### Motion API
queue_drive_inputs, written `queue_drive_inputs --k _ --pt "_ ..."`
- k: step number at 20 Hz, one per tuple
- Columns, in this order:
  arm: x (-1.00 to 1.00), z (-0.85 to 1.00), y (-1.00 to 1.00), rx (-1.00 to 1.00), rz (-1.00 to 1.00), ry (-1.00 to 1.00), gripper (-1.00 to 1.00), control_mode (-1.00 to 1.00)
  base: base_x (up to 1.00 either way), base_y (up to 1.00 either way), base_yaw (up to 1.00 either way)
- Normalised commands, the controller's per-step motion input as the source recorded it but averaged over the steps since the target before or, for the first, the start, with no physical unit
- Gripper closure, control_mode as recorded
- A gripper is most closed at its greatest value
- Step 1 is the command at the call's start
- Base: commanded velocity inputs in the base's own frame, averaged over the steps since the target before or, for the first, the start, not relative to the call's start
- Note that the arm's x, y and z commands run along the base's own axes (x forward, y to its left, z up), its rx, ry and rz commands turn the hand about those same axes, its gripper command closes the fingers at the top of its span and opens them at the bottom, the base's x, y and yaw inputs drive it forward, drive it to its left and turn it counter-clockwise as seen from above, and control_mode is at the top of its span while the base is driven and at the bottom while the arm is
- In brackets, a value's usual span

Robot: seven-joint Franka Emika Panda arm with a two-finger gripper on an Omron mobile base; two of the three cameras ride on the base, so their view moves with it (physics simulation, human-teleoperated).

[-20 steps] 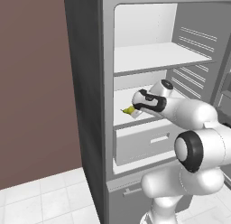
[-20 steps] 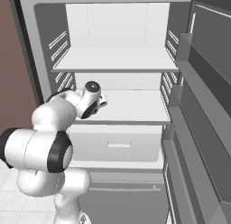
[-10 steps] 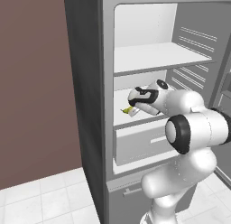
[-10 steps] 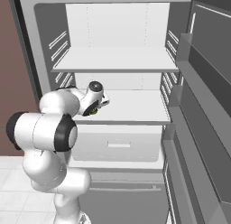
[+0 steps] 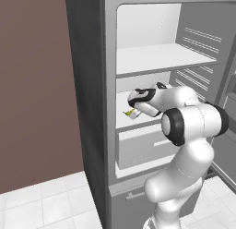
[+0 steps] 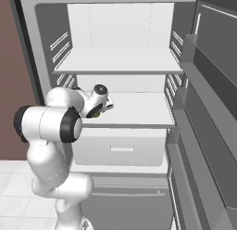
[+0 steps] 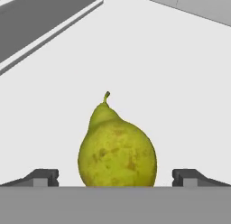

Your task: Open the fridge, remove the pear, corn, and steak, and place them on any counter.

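On the fridge (image 6: 41,20) middle shelf, the pear (image 7: 117,148) stands between my gripper (image 7: 115,177) tips, jaws spread wide and clear of it. I would advance slightly, centre on the belly, then close gently.

Pincer (image 7: 115,175) closer around pear (image 7: 117,148)
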Motion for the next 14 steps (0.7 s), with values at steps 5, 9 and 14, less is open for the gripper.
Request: queue_drive_inputs --k 5,9,14 --pt "0.35 -0.12 0.03 0.0 0.0 0.0 -1.0 -1.0 0.0 0.0 0.0" --pt "0.21 -0.18 0.0 0.0 0.0 0.02 -1.0 -1.0 0.0 0.0 0.0" --pt "0.0 -0.34 0.07 -0.04 0.0 0.01 1.0 -1.0 0.0 0.0 0.0"
